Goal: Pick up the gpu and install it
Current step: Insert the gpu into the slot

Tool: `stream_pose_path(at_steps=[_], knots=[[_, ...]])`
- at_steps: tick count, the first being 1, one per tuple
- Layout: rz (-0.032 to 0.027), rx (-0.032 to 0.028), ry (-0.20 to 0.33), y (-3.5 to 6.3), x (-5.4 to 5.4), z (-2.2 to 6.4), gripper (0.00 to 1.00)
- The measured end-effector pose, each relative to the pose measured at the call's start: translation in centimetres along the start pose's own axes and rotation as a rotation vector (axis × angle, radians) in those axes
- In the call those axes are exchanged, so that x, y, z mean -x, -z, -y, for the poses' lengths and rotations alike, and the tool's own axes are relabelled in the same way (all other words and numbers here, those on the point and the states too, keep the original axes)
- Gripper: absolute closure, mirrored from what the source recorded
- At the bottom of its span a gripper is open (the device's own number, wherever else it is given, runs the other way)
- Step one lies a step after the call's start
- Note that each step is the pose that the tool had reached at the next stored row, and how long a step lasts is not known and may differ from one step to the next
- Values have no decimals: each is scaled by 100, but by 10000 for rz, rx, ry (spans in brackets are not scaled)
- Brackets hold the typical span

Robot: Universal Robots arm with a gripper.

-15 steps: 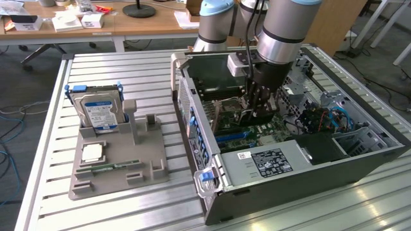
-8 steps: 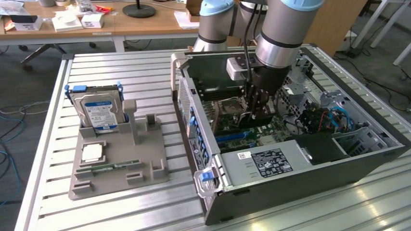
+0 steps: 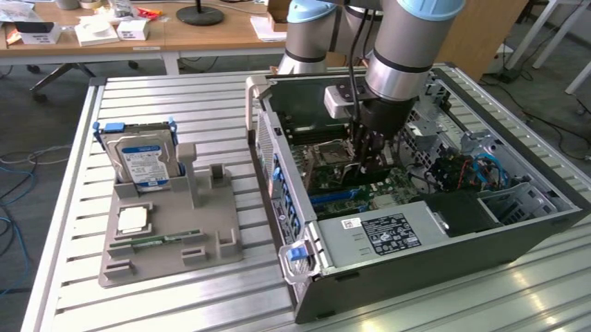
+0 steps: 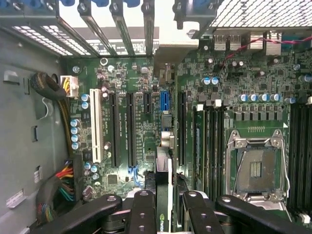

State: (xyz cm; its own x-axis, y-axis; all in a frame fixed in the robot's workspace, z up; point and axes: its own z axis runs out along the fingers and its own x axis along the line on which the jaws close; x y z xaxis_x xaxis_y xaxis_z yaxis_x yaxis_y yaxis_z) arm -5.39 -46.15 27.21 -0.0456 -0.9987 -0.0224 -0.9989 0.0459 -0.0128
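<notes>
**GPU is in the tool and down inside the case, not seated as far as I can see**

The arm is reaching into the open computer case (image 3: 443,270), which sits on the exterior view's right side of the slatted worktop (image 3: 166,304). The tool (image 3: 369,162) hangs low over the motherboard (image 4: 126,78), between the row of expansion slots and the CPU socket (image 4: 256,168).

In the wrist view the tool's fingers (image 4: 144,204) are clenched on the gpu (image 4: 163,225). It's held edge-on, with a bit of green logo showing between them. The card runs roughly in line with the short blue slot (image 4: 165,103). The card itself hides the slot directly under it, so I can't tell if its bottom edge is touching yet.

Over on the exterior view's left, the grey parts tray (image 3: 157,266) holds the hard drive (image 3: 143,162) standing upright and the memory stick (image 3: 157,241) lying flat.

My read: the pickup is done and this is the install step, at the line-up stage. Seating would call for the card's edge square over its slot, its bracket end meeting the rear openings, and a straight push with no tilt.
</notes>
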Motion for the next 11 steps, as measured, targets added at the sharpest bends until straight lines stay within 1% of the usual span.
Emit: stream_pose_path(at_steps=[4,11], knots=[[0,-9,0,1,-2,-51,74],[1,-21,1,1,-5,-114,74]])
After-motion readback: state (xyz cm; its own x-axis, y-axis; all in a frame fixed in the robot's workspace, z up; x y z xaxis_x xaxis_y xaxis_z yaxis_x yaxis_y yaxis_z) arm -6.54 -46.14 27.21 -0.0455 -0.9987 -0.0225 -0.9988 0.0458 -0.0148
